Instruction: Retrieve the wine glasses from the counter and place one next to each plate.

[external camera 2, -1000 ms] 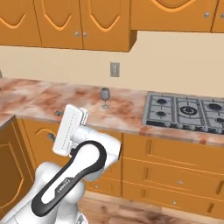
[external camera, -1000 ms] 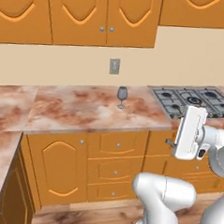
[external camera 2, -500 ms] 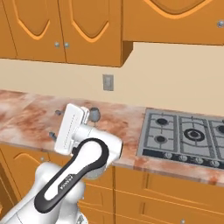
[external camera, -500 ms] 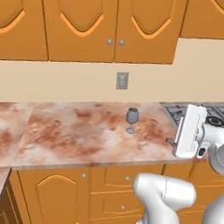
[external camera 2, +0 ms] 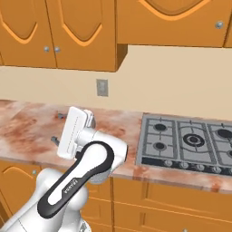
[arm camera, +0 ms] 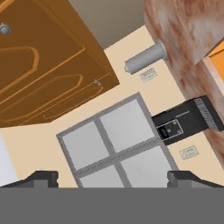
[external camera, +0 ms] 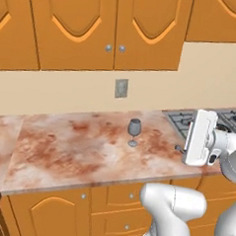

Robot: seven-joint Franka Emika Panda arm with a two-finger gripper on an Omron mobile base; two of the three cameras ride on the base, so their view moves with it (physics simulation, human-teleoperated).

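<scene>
Holding the jaws wide apart with nothing between them, the two dark tips (arm camera: 41, 177) showing at either side of the hand view. Pointing them sideways along the room rather than down, toward a grey four-paned window (arm camera: 116, 142) and wall cabinets (arm camera: 43, 74). Hovering in front of the surface (external camera: 63, 151), still short of its front edge.

Looking at the first step of the task: reaching for a glass, not yet gripping. Seeing the glass (external camera: 134, 132) standing upright on its foot toward the back edge of the surface, below the wall socket (external camera: 121, 88) and left of the hob, with bare stone all round it. Judging it still far from the jaws, off to their left and further back.

Needing next to turn the wrist so the jaws face the glass, then to move in toward the back edge at bowl or stem height. Needing to bring one tip to each side before closing, since a nudge to so slim a piece would probably tip it. Expecting the carry to a plate to wait until the grip is sure.
</scene>
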